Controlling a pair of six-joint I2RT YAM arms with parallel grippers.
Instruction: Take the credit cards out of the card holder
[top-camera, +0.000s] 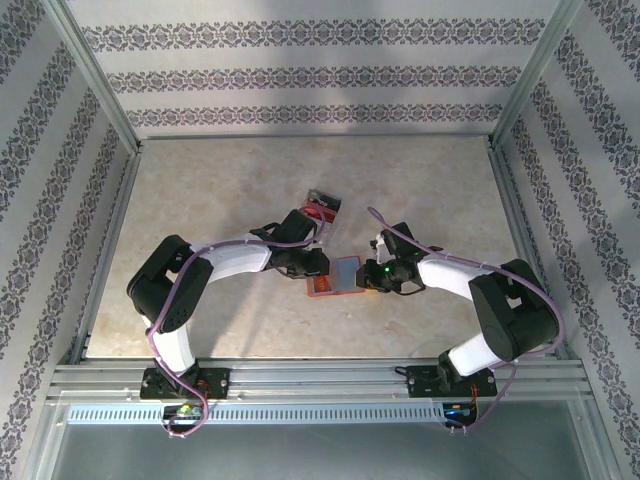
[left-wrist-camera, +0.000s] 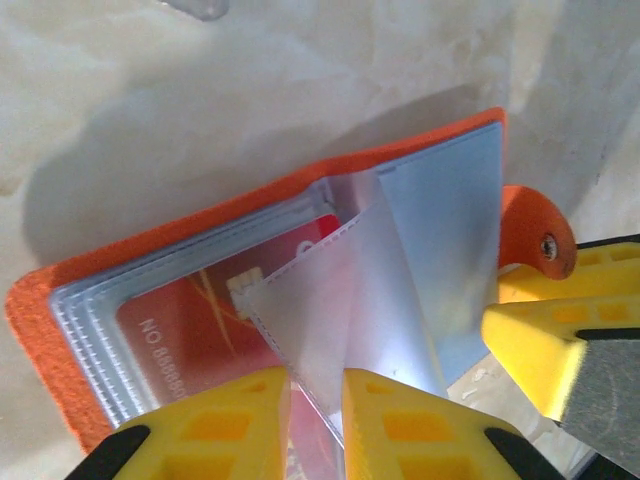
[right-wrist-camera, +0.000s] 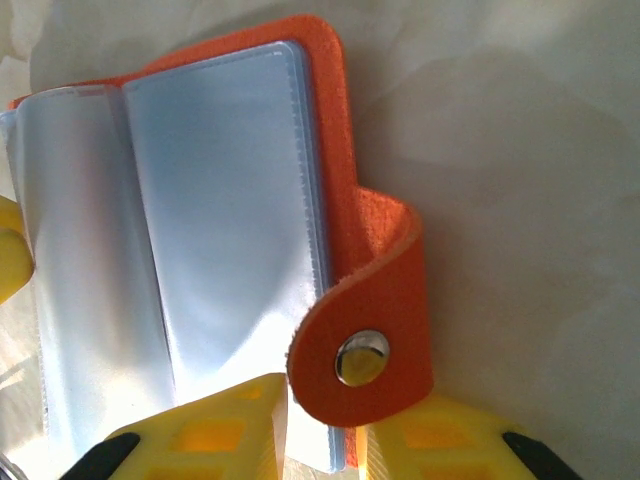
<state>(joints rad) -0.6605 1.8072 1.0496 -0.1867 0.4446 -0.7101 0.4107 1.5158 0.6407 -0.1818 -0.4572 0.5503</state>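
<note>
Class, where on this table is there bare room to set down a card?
Free: the table strip between the clear box and the back wall, plus both far corners. Crowded: centre, where left gripper and right gripper clamp the card holder.

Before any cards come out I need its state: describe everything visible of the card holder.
The card holder lies open on the table, its orange-red felt-like cover underneath. Clear plastic sleeves fan upward; one holds a red card. A rounded snap tab carries a metal stud. The left gripper pinches a sleeve, the right gripper the tab edge.
</note>
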